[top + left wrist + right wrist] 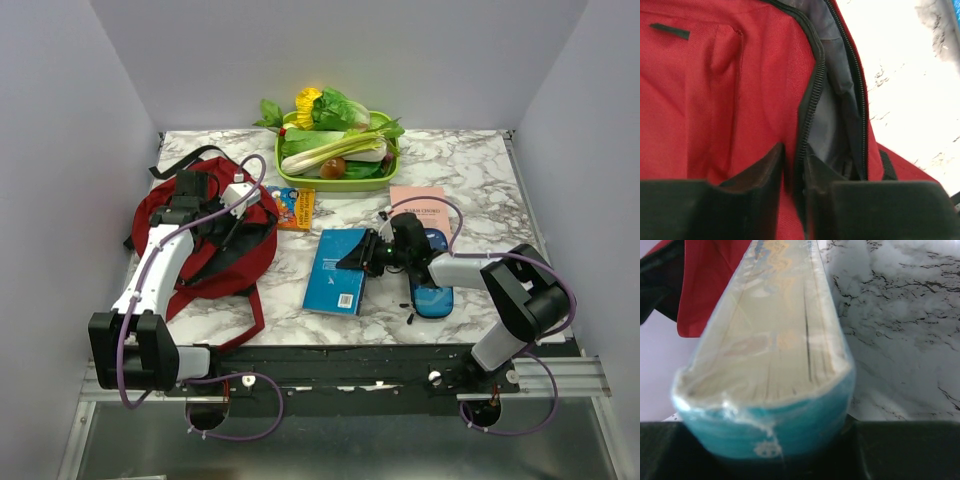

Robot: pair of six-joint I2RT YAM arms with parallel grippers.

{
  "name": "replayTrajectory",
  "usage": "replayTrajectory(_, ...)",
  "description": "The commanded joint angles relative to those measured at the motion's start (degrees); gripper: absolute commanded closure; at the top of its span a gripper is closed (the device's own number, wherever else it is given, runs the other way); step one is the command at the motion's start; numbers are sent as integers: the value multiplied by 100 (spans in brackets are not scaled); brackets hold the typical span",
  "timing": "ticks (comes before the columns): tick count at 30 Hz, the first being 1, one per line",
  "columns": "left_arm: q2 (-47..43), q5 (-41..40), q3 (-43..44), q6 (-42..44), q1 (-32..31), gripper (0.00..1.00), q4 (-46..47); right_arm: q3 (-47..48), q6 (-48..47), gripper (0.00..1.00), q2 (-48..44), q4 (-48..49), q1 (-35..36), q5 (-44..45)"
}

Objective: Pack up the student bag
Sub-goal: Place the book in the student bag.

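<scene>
student bag (240, 262) on counter (470, 170) left side, soft floppy fabric, sags; left end effector (794, 152) pinched on its zipper rim (810, 95), best hold for spreading the mouth; right end effector (372, 252) clamped on blue book (335, 272), stiff, slick cover

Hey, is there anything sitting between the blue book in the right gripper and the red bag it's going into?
No. The table between the blue book and the bag looks bare. Only the left gripper is at the opening, pinching its zipper edge.
</scene>
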Motion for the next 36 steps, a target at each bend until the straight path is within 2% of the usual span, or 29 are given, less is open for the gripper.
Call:
replayTrajectory(1, 165, -119, 252, -81, 44, 99, 47, 358, -90, 96, -181, 251, -20, -318)
replayTrajectory(4, 332, -67, 857, -336, 79, 100, -84, 665, -90, 99, -154, 190, -20, -406)
replayTrajectory(9, 368, 739, 2201, -671, 79, 100, -488, 1500, -195, 99, -172, -223, -11, -521)
replayTrajectory(12, 193, 1259, 2502, -636, 53, 100, -681, 2097, -3, 99, -49, -285, -20, -643)
replayTrajectory(17, -378, 1875, 2064, -259, 44, 100, -832, 3143, 419, 99, 399, -250, 41, -1187)
replayTrajectory(22, -721, 2148, 1607, -100, 0, 100, -1183, 3628, 666, 99, 803, -365, 165, -1145)
replayTrajectory(25, -888, 2140, 1326, -231, -9, 100, -1122, 3742, 658, 99, 857, -478, 209, -750)
replayTrajectory(29, -933, 2026, 1158, -503, -18, 100, -850, 3830, 420, 99, 839, -1049, 507, 408)
replayTrajectory(32, -872, 1929, 1027, -941, -79, 100, -429, 3875, 429, 99, 848, -1638, 770, 945)
replayTrajectory(36, -687, 1534, 649, -1364, -421, 100, 493, 3296, 630, 99, 577, -1709, 912, 1035)
